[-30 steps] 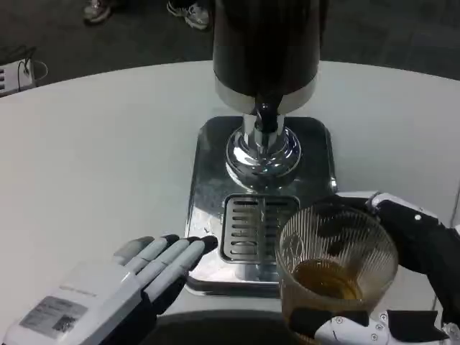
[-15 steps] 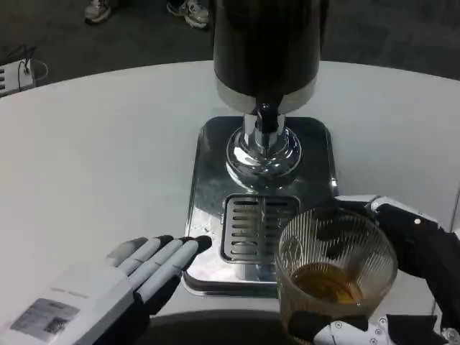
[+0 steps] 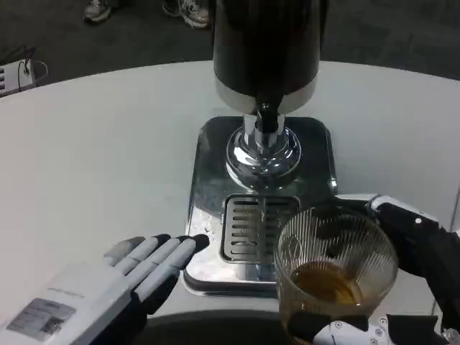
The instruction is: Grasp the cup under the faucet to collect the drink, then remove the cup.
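Head view. The dispenser [image 3: 266,50] stands at upper centre of the frame on a chrome base [image 3: 215,172]. The faucet [image 3: 266,118] points down above the drip grate [image 3: 251,226].

The cup [image 3: 336,269], a ribbed clear glass, sits at lower right of the frame, off the grate and clear of the faucet. It contains amber drink [image 3: 327,282] in its lower part. The right robot hand [image 3: 402,287] is clamped on the cup: black and white fingers wrap its right side and its lower front edge.

The left robot hand [image 3: 115,284] lies at lower left of the frame, fingers extended and slightly apart, holding nothing. Its fingertips [image 3: 194,243] reach the left edge of the base; they hover above it, not touching.

Task status, as a judgement: the collection step appears complete, since drink is in the cup. Removal appears largely done, since the cup is beside the grate, not under the faucet. The cup is held above the tabletop. What may remain is setting it down and releasing it.
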